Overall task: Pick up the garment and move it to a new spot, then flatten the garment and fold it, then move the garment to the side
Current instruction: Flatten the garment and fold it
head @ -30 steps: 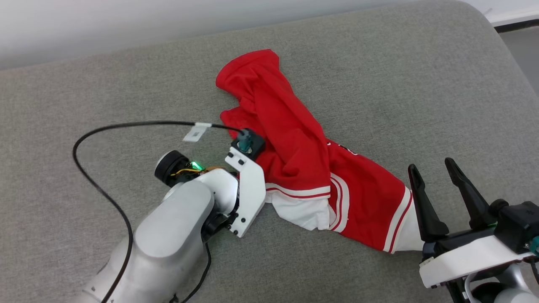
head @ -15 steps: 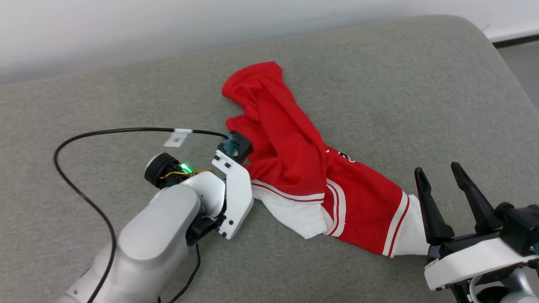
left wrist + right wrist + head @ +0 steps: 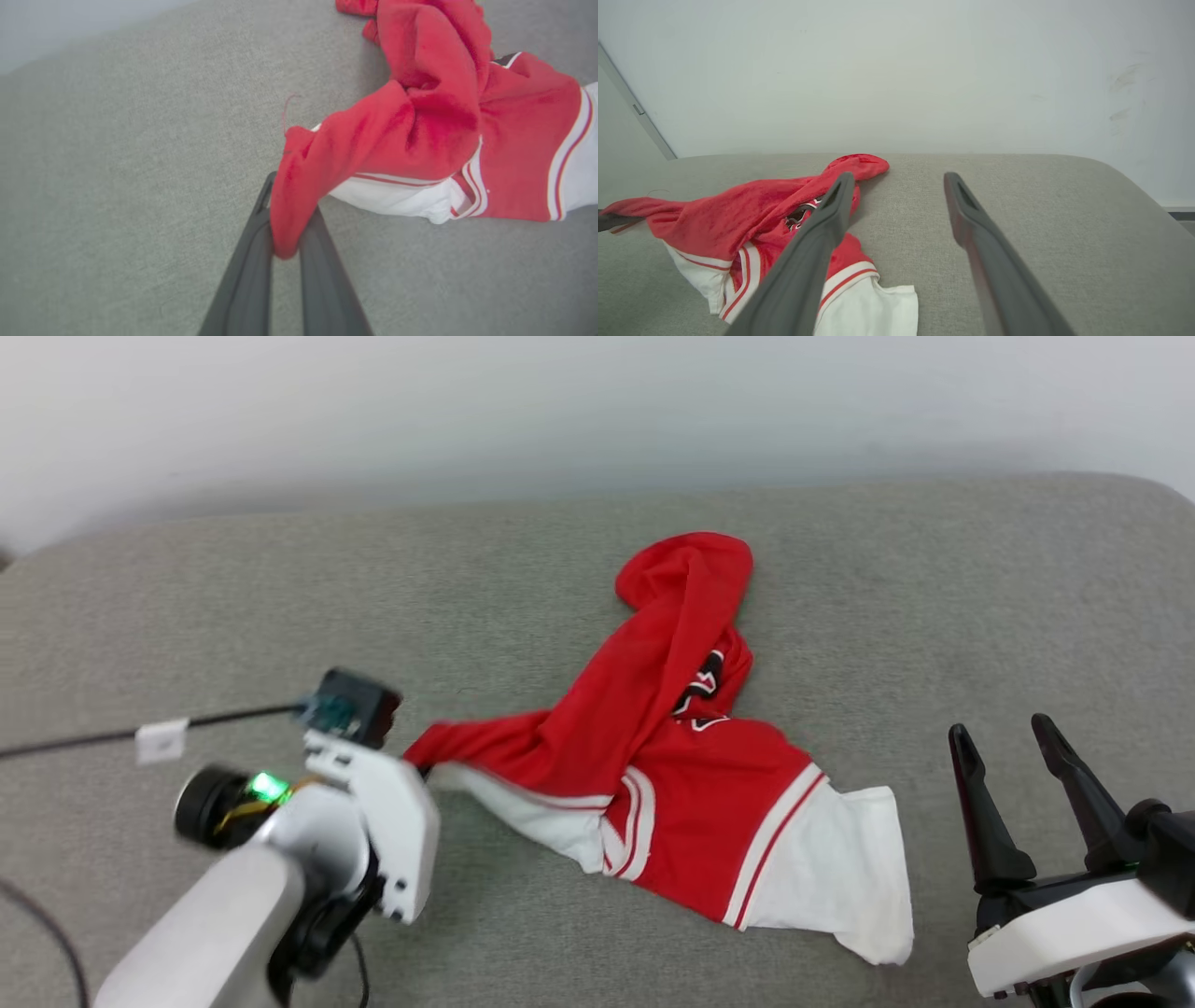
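Observation:
The garment [image 3: 681, 775], a red T-shirt with white sleeves and striped trim, lies crumpled on the grey cushion [image 3: 523, 569]. My left gripper [image 3: 285, 219] is shut on a red edge of the garment [image 3: 420, 126], which stretches out from its tips. In the head view the left gripper [image 3: 420, 767] sits at the garment's left end, its fingers mostly hidden behind the white wrist. My right gripper [image 3: 1004, 735] stands open to the right of the white sleeve, holding nothing. In the right wrist view the right gripper [image 3: 896, 179] points past the garment [image 3: 738, 210] toward the wall.
A black cable [image 3: 93, 739] with a white tag runs left from the left wrist. A pale wall [image 3: 896, 70] rises behind the cushion. The cushion's rounded right corner [image 3: 1125, 177] drops off toward the floor.
The left gripper has shut on the garment's red edge and pulled it left, stretching the fabric out. The head camera has shifted, so the whole scene sits differently. The right gripper stays open.

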Tool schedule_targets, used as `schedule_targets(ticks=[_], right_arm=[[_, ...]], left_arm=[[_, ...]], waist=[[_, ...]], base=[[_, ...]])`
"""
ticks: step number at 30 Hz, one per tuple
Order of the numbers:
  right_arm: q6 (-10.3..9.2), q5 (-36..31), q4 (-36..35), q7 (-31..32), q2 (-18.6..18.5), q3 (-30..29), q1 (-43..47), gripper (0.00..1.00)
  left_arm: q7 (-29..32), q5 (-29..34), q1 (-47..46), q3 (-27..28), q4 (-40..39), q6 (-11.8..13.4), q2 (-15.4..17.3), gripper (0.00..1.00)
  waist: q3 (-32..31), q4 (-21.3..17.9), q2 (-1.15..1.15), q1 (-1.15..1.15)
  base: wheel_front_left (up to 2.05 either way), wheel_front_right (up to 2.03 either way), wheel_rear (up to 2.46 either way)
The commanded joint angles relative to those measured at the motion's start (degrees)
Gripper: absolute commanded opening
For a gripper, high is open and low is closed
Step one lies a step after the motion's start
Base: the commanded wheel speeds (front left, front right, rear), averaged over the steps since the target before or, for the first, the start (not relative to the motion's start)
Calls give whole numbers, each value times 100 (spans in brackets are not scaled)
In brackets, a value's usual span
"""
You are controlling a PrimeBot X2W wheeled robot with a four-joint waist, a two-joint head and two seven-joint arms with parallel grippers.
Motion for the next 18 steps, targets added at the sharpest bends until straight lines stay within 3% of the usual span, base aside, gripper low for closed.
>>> schedule_targets(ticks=[1,3,6,7,8,9,18], right_arm=[[-2,-2,-64,18,8,-1,57,100],[-2,-1,-100,31,9,4,50,100],[-2,-15,-130,18,9,14,20,100],[-2,-18,-144,27,9,28,4,100],[-2,-22,-158,28,9,37,-11,100],[-2,-27,-163,31,10,37,-12,100],[-2,-41,-166,147,10,18,112,100]], left_arm=[[-49,-137,353,128,-134,187,61,0],[-89,-376,878,278,-247,416,131,0],[-236,-604,1240,431,-279,537,71,0],[-326,-683,1393,480,-241,568,48,19],[-403,-779,1537,520,-195,585,-5,77],[-522,-841,1641,564,-170,583,-75,100],[-1980,-187,1620,629,-351,801,-417,100]], waist=[[-49,141,0,0],[-38,193,0,0],[-33,236,0,0],[-37,251,0,0],[-40,263,0,0],[-51,276,0,0],[-276,370,0,0]], base=[[0,0,0],[0,0,0],[0,0,0],[0,0,0],[0,0,0],[0,0,0],[0,0,0]])
